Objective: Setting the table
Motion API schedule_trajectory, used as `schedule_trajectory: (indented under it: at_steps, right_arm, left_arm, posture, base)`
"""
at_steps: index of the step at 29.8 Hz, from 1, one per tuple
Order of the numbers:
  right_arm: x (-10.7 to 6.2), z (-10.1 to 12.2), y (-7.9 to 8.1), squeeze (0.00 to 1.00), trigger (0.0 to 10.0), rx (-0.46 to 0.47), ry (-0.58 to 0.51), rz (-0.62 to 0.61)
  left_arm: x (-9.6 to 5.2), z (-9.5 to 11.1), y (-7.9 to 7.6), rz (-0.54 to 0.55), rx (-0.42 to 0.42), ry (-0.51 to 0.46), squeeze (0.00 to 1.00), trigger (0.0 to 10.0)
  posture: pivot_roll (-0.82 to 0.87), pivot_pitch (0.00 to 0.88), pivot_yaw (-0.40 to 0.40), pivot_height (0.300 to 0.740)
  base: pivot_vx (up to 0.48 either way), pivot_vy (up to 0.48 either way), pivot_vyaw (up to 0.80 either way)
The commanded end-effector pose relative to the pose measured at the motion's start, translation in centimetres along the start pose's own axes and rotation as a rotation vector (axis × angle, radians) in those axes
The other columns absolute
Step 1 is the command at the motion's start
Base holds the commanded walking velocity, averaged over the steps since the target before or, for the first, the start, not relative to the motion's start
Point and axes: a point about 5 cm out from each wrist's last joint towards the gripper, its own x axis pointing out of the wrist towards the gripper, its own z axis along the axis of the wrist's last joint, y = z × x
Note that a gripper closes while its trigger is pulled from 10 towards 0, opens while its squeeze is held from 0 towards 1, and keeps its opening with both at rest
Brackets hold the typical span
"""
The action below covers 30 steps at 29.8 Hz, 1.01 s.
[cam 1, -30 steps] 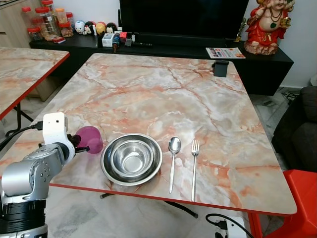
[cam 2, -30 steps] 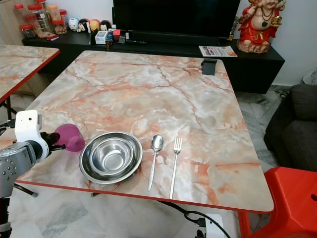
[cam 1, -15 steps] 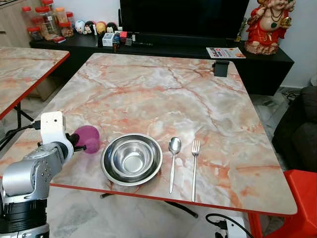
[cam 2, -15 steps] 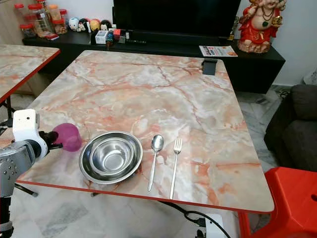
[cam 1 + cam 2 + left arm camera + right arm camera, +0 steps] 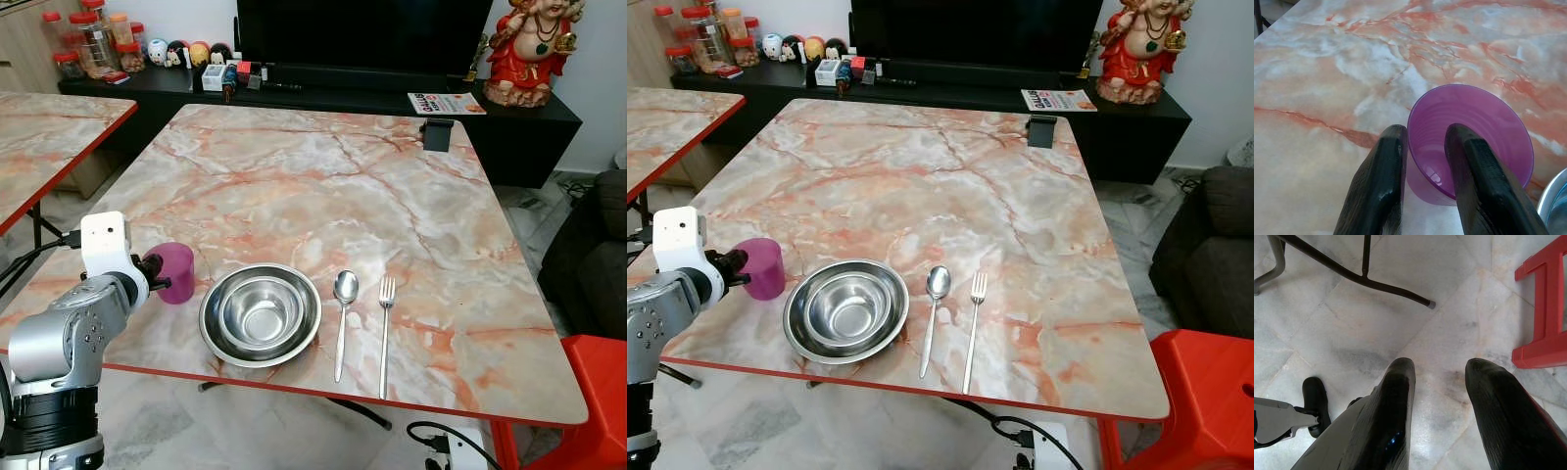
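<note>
From the left eye view, the purple cup (image 5: pixel 174 271) now stands upright on the marble surface (image 5: pixel 323 186), where half a second ago it lay tipped over with its base pointing toward the steel bowl (image 5: pixel 261 313). The left tool (image 5: pixel 155 277) has turned it onto its base, so the cup looks placed just beside the bowl on the robot's left, near the surface's front edge. The spoon (image 5: pixel 343 318) and the fork (image 5: pixel 384 328) lie parallel on the bowl's other side, close to each other but apart. With bowl, cup and cutlery laid out, the setting seems near done; I judge that moving away from the cup is what remains for this arm.

The right eye view shows the same layout: the cup stands straight, its rim level, with a small gap between it and the bowl's rim.

In the left wrist view the cup is translucent violet plastic with faint rings inside, tapering to its base and empty. One black finger (image 5: pixel 1374 191) lies outside the wall and the other (image 5: pixel 1484 186) reaches inside, so the tool stands open astride the cup's near rim. The bowl's edge shows at the corner.

In the right wrist view the right tool (image 5: pixel 1437 382) hangs idle over the tiled floor (image 5: pixel 1449 298), its fingers spread and holding nothing, with a red stool (image 5: pixel 1547 308) nearby.
</note>
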Motion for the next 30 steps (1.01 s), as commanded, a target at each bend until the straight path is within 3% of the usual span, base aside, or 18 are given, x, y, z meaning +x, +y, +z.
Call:
schedule_trajectory:
  at_steps: [1,11,12,13,14,15,16,17,20,21,26,28,30]
  right_arm:
    - [0.1,0.3,0.0,0.0,10.0,0.001,-0.009,-0.002]
    - [0.1,0.5,0.0,0.0,10.0,0.0,-0.012,-0.002]
    - [0.1,0.5,0.0,0.0,10.0,0.001,-0.015,-0.002]
    - [0.1,0.5,0.0,0.0,10.0,0.001,-0.015,-0.002]
    - [0.1,0.6,0.0,0.0,10.0,0.002,-0.018,-0.003]
    - [0.1,0.6,0.0,0.0,10.0,0.005,-0.021,-0.005]
    - [0.1,0.6,0.0,0.0,10.0,0.005,-0.021,-0.005]
    - [0.1,0.7,0.0,0.0,10.0,0.007,-0.025,-0.006]
    - [0.1,0.8,0.1,0.0,10.0,0.009,-0.031,-0.005]
    - [0.2,0.9,0.1,0.0,10.0,0.011,-0.037,-0.005]
    - [0.2,1.2,0.2,0.0,10.0,0.032,-0.06,-0.008]
    - [0.2,1.2,0.2,0.0,10.0,0.04,-0.071,-0.011]
    - [0.1,1.2,0.1,0.0,10.0,0.039,-0.073,-0.013]
  left_arm:
    - [-0.1,0.8,0.0,-0.001,-0.004,-0.036,0.0,10.0]
    - [-0.2,1.4,1.2,0.074,0.049,-0.053,0.0,10.0]
    - [-0.3,2.5,2.3,0.131,0.068,-0.127,0.0,10.0]
    - [-0.3,2.5,2.3,0.131,0.068,-0.127,0.0,10.0]
    - [-0.5,3.6,3.0,0.166,0.05,-0.223,0.0,10.0]
    - [-0.7,4.4,3.2,0.171,0.021,-0.297,0.0,10.0]
    - [-0.7,4.4,3.2,0.171,0.021,-0.297,0.0,10.0]
    - [-1.1,5.3,3.3,0.167,0.009,-0.391,0.0,10.0]
    - [-1.5,6.0,3.7,0.194,0.025,-0.484,0.0,10.0]
    - [-1.5,5.8,4.6,0.252,0.025,-0.526,0.0,10.0]
    - [-1.2,2.3,8.6,0.509,0.22,-0.487,0.0,10.0]
    - [-1.3,-1.1,11.2,0.649,0.354,-0.379,0.0,10.0]
    - [-1.7,-3.5,12.9,0.723,0.417,-0.323,0.0,10.0]
  posture:
    - [0.0,0.0,-0.037,0.725]
    - [0.0,0.0,-0.039,0.725]
    - [0.0,0.0,-0.039,0.725]
    - [0.0,0.0,-0.039,0.725]
    - [0.0,0.0,-0.039,0.725]
    - [0.0,0.0,-0.039,0.725]
    - [0.0,0.0,-0.039,0.725]
    - [0.0,0.0,-0.04,0.725]
    - [0.0,0.0,-0.039,0.725]
    - [0.0,0.0,-0.036,0.725]
    - [0.0,0.0,-0.03,0.725]
    - [0.0,0.0,-0.026,0.725]
    - [0.0,0.0,-0.025,0.725]
  base:
    - [0.0,0.0,0.0]
    - [0.0,0.0,0.0]
    - [0.0,0.0,0.0]
    - [0.0,0.0,0.0]
    - [0.0,0.0,0.0]
    - [0.0,0.0,0.0]
    - [0.0,0.0,0.0]
    - [0.0,0.0,0.0]
    - [0.0,0.0,0.0]
    - [0.0,0.0,0.0]
    - [0.0,0.0,0.0]
    - [0.0,0.0,0.0]
    - [0.0,0.0,0.0]
